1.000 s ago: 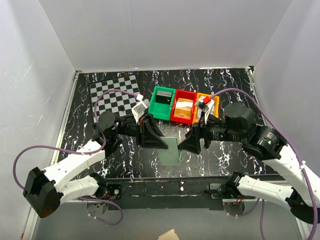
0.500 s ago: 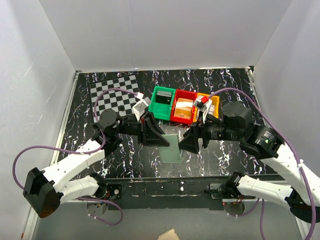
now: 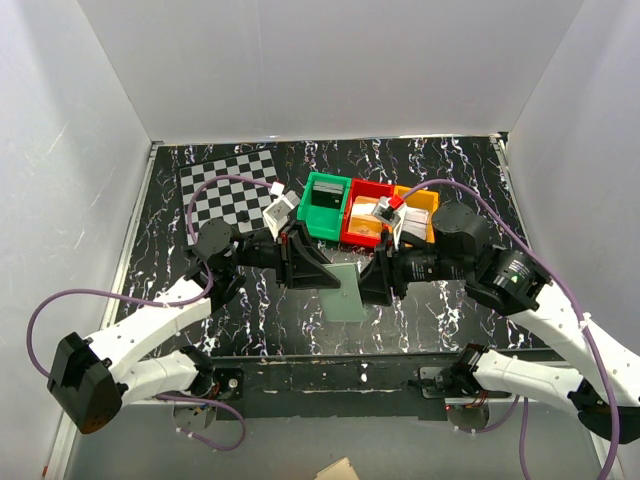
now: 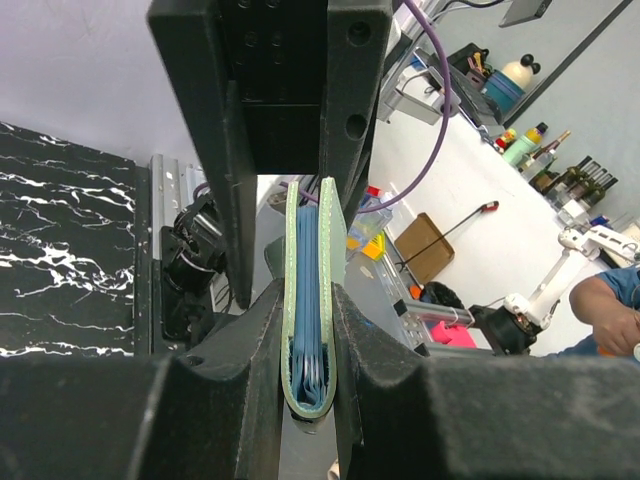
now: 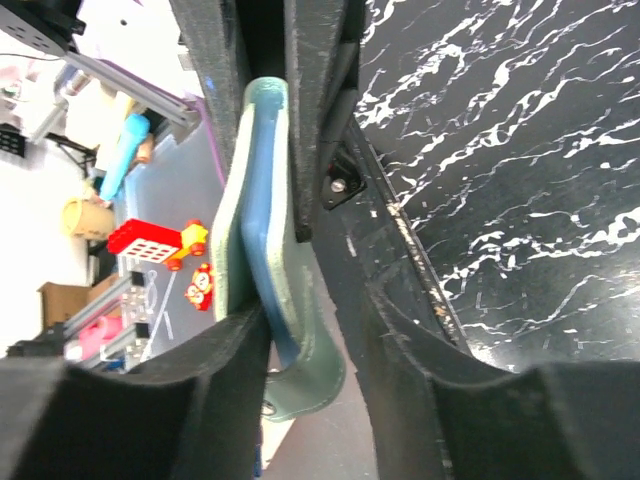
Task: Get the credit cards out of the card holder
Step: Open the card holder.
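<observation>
The sage-green card holder (image 3: 347, 295) hangs above the table's middle between the two arms. My left gripper (image 3: 327, 281) is shut on it. In the left wrist view the card holder (image 4: 312, 250) shows edge-on, folded, squeezed between both fingers (image 4: 250, 350), with blue pockets inside. Thin pale edges sit deep in the fold; I cannot tell whether they are the credit cards. My right gripper (image 3: 366, 285) reaches over the holder's other edge. In the right wrist view the card holder (image 5: 262, 200) rests against the left finger (image 5: 215, 360), with a gap to the right finger, and its snap tab (image 5: 312, 385) hangs loose.
A green bin (image 3: 323, 205), a red bin (image 3: 365, 220) and an orange bin (image 3: 420, 203) stand in a row just behind the grippers. A checkerboard sheet (image 3: 228, 190) lies at the back left. White walls close in the black marbled table (image 3: 460, 170).
My right gripper has moved left over the card holder's free edge and its jaws have narrowed. The left gripper has kept its grip and barely shifted.
</observation>
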You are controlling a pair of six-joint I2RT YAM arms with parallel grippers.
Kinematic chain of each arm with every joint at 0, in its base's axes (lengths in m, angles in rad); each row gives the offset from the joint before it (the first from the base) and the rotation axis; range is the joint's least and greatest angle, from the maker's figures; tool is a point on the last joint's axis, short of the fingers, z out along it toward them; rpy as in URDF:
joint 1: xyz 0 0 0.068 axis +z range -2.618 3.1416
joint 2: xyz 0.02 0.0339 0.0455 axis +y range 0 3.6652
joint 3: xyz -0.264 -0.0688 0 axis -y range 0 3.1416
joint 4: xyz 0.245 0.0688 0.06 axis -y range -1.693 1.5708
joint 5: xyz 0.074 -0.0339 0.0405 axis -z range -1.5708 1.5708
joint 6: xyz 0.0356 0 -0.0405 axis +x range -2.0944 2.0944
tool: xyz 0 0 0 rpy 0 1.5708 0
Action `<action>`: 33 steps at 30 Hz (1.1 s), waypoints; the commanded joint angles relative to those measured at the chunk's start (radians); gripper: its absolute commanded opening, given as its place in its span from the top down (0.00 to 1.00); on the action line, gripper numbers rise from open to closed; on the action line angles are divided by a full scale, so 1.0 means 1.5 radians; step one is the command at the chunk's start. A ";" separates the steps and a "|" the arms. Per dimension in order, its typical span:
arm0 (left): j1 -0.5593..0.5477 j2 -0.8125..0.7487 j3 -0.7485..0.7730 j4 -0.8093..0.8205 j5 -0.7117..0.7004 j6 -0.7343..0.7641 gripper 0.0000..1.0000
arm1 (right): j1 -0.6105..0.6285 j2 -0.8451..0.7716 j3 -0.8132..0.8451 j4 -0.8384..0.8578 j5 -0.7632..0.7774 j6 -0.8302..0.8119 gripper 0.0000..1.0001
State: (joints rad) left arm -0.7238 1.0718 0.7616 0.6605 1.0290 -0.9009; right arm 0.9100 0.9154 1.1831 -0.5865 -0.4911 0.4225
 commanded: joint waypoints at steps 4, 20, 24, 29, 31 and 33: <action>0.000 -0.016 -0.002 -0.004 -0.041 0.014 0.87 | 0.004 -0.016 0.004 0.024 -0.006 0.002 0.71; 0.000 -0.132 -0.127 -0.132 -0.346 0.030 0.02 | 0.004 0.048 0.131 -0.212 0.262 -0.046 0.99; 0.000 -0.118 -0.120 -0.185 -0.380 -0.003 0.02 | 0.009 0.086 0.162 -0.276 0.391 -0.055 0.99; -0.025 -0.086 -0.092 -0.223 -0.437 -0.007 0.02 | 0.041 0.144 0.198 -0.345 0.553 -0.058 0.99; -0.036 -0.070 -0.075 -0.243 -0.467 -0.006 0.02 | 0.052 0.159 0.203 -0.354 0.580 -0.058 0.99; -0.050 -0.049 -0.059 -0.267 -0.499 -0.004 0.02 | 0.058 0.168 0.202 -0.349 0.594 -0.052 0.99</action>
State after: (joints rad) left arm -0.7635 0.9630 0.6025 0.3428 0.4103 -0.9066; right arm 0.9730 1.1545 1.4380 -1.0706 0.2401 0.3489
